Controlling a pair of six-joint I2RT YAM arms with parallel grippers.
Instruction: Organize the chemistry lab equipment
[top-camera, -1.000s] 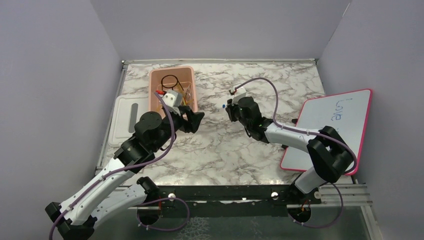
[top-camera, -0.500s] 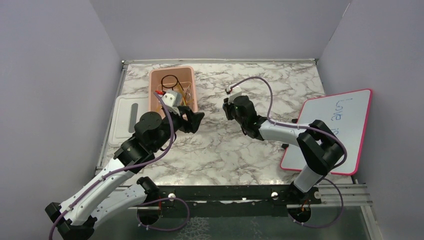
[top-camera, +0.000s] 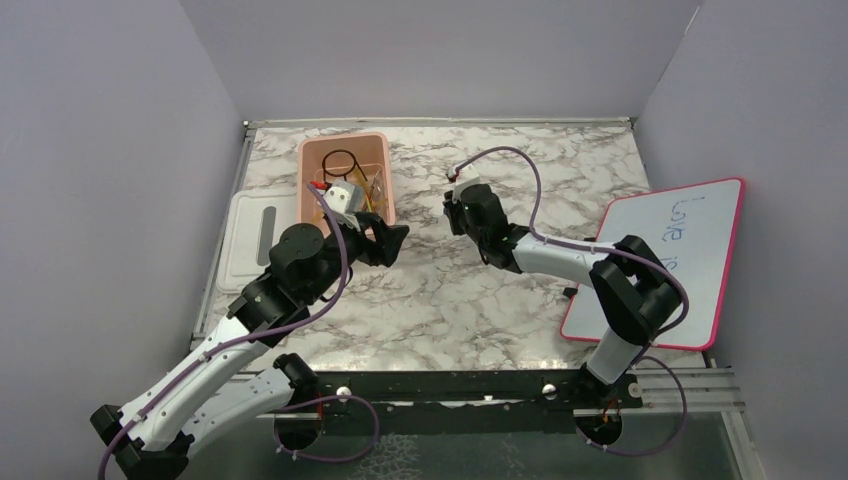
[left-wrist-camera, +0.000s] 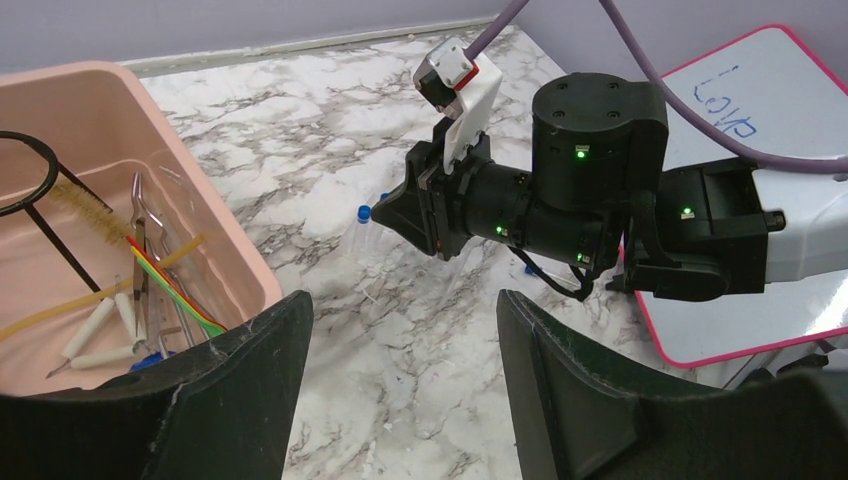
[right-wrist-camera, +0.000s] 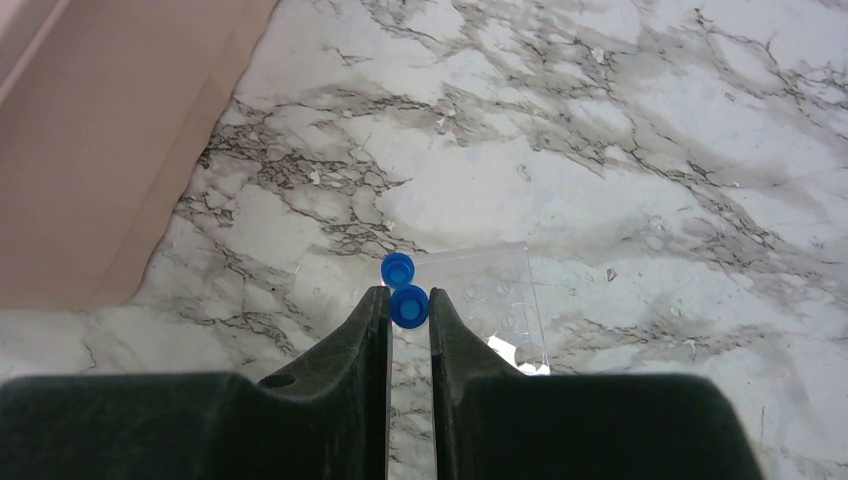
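Observation:
My right gripper (right-wrist-camera: 408, 300) is shut on a clear tube with a blue cap (right-wrist-camera: 409, 306) low over the marble table. A second blue-capped tube stands just beyond its tips, at the edge of a clear plastic rack (right-wrist-camera: 490, 295). In the left wrist view the pink tub (left-wrist-camera: 215, 225) holds the black wire ring (left-wrist-camera: 25, 160), a small brush (left-wrist-camera: 85, 200), thin metal tongs (left-wrist-camera: 140, 225), the tan tube (left-wrist-camera: 45, 318) and coloured sticks (left-wrist-camera: 170, 290). My left gripper (left-wrist-camera: 405, 335) hovers open and empty just right of the tub, facing the right gripper (left-wrist-camera: 405, 212).
The tub (top-camera: 304, 185) stands at the back left with its white lid (top-camera: 250, 240) flat on the table to its left. A pink-framed whiteboard (top-camera: 665, 255) lies at the right, partly under the right arm. Purple walls close the table in.
The right gripper has shifted slightly left and away from the arm bases, still pinching the blue-capped tube. The left arm has stayed put.

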